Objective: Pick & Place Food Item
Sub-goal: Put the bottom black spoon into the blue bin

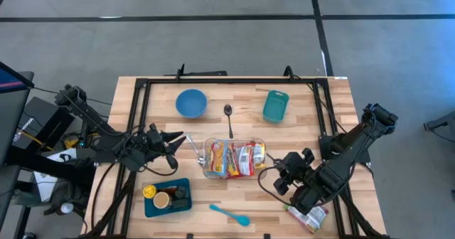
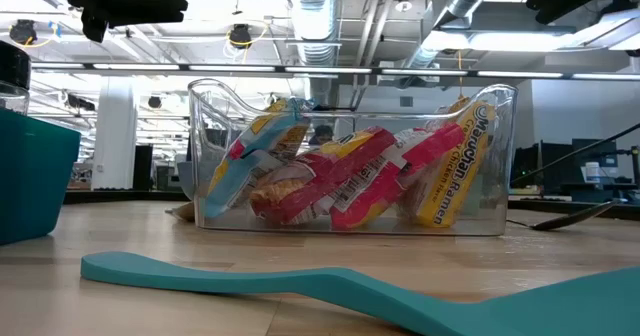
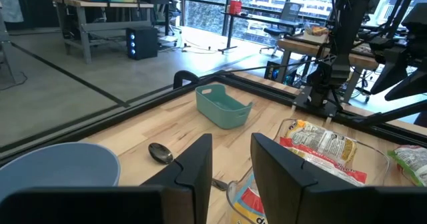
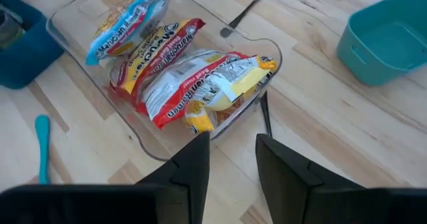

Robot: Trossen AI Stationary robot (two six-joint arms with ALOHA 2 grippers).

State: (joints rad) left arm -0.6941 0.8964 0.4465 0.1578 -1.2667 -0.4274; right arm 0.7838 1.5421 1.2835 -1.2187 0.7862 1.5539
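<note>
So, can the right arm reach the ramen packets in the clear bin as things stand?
Probably yes. The right gripper hovers just beside the clear bin, fingers apart with nothing between them. The ramen packets lie uncovered in the open top, with nothing in between.

We see two dark, matte arms of jointed black segments, looped with thin black cables along their links. Each ends in broad, flat, angular black fingers (image 3: 193,167), squared at the tips (image 4: 193,159).

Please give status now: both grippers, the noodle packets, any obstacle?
Left gripper and right gripper flank the clear bin, jaws apart, empty. Noodle packets inside the bin. Nothing blocking.
</note>
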